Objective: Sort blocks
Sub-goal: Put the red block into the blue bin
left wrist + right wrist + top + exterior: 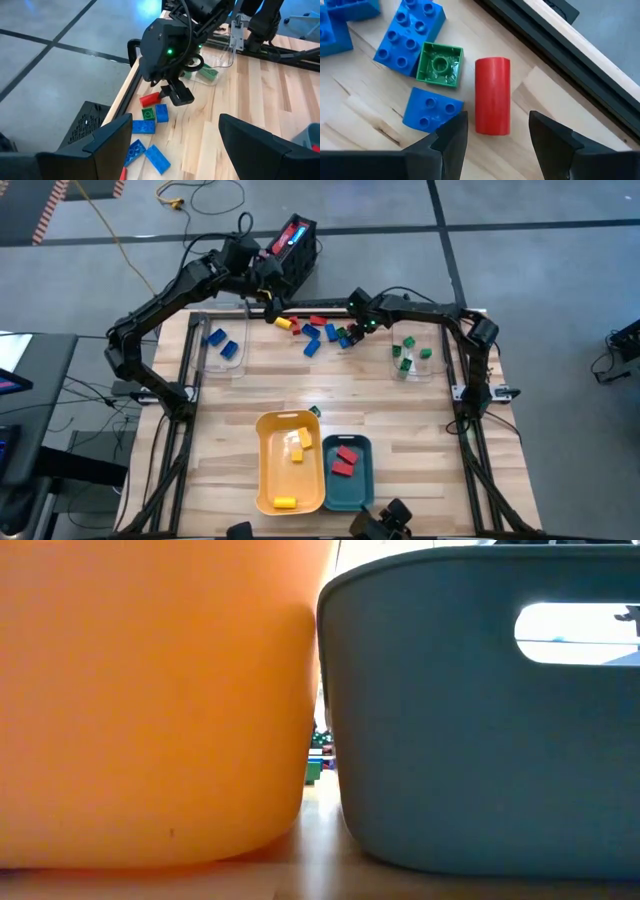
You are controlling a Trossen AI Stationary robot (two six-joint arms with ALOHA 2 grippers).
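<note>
While right pincer (497, 132) hovers open and empty over red cylinder block (492, 95), judge it light, rigid, slick; grip across its round sides.

Left pincer (172, 145) open, empty.

The table (365, 127) under my right claw (497, 131) was pale wood, matt, with a streaked grain. The red cylinder (492, 95) between my fingers looked like smooth plastic with a soft sheen. The blue blocks (409, 31) and the green block (439, 64) beside it were glossy moulded plastic. My fingers (451, 137) looked like dull dark plastic. The yellow tray (150, 690) and teal tray (480, 740) were smooth and matt.
</note>
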